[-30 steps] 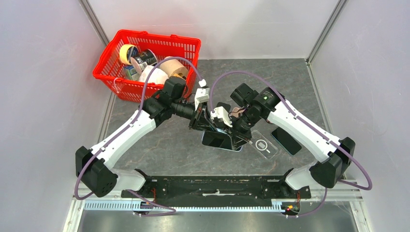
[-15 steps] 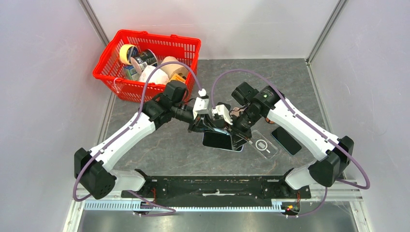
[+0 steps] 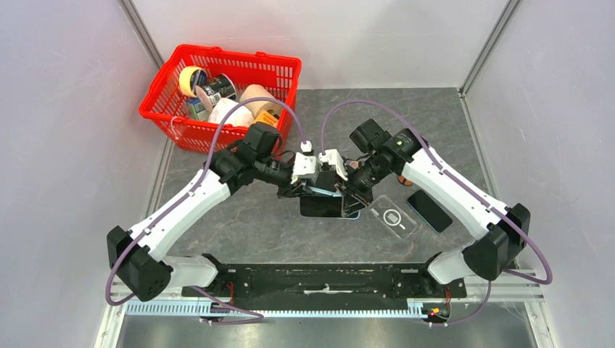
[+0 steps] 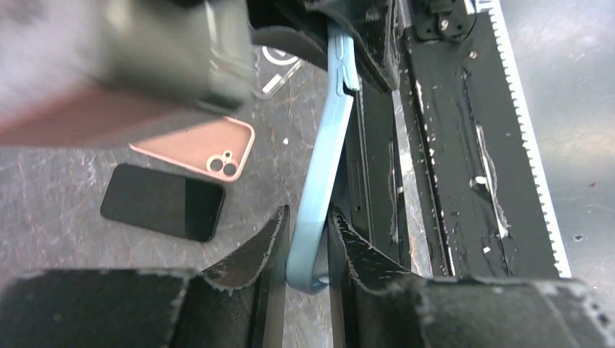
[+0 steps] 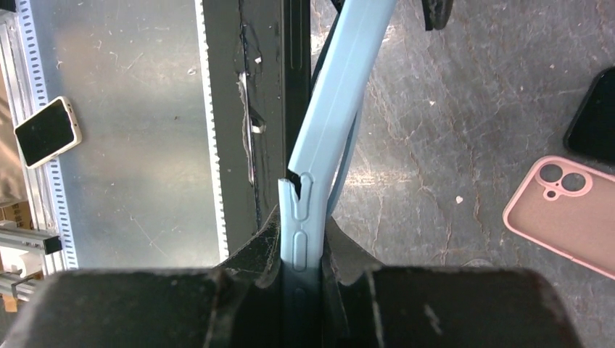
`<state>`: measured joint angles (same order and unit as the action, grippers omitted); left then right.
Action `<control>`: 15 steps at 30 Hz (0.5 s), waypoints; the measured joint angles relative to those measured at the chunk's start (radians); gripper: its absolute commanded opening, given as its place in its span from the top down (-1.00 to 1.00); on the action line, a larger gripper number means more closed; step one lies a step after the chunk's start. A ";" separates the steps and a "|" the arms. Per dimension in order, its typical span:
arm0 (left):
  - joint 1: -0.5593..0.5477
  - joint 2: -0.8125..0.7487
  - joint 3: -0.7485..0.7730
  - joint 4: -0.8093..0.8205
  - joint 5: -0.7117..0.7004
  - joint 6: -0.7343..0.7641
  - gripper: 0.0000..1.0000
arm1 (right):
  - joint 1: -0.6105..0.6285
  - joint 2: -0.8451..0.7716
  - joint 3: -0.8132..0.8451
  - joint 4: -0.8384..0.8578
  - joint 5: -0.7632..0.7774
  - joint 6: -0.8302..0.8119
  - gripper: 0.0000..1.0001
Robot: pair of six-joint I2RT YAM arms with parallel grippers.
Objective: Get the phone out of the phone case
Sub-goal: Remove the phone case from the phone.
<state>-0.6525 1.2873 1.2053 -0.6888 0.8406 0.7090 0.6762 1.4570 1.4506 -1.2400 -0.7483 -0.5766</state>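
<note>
Grey stone-look table [image 3: 239,217], red basket [image 3: 190,134] of tape rolls and other supplies at far left. Mid-table the arms meet. Left gripper [image 4: 308,225] is opening at one end of the light blue phone case [image 4: 323,159], right gripper [image 5: 301,232] clamped tight on the opposite edge. Phone [image 3: 323,206] sits in that case, held off the table, screen dark. Clear case [image 3: 392,216], pink case [image 5: 566,217] and black phone [image 3: 429,210] lie to the right.

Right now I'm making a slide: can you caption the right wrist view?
Right gripper shut on the edge of the blue phone case, a pink case lying flat on the table.
</note>
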 measured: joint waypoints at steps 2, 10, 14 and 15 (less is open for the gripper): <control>0.000 -0.010 0.000 -0.024 -0.032 0.015 0.38 | -0.005 -0.001 -0.006 0.019 -0.011 0.000 1.00; 0.053 -0.044 0.002 -0.135 -0.119 0.034 0.38 | -0.022 -0.022 -0.031 0.076 -0.050 0.002 1.00; 0.110 -0.041 0.034 -0.193 -0.124 0.049 0.39 | -0.039 -0.032 -0.037 0.123 -0.067 0.004 1.00; 0.126 -0.041 0.043 -0.214 -0.126 0.058 0.39 | -0.041 -0.034 -0.037 0.130 -0.071 0.004 1.00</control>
<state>-0.5262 1.2465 1.2488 -0.9024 0.7143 0.7673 0.6350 1.4231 1.4139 -1.1103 -0.8196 -0.5728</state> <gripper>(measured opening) 0.307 0.201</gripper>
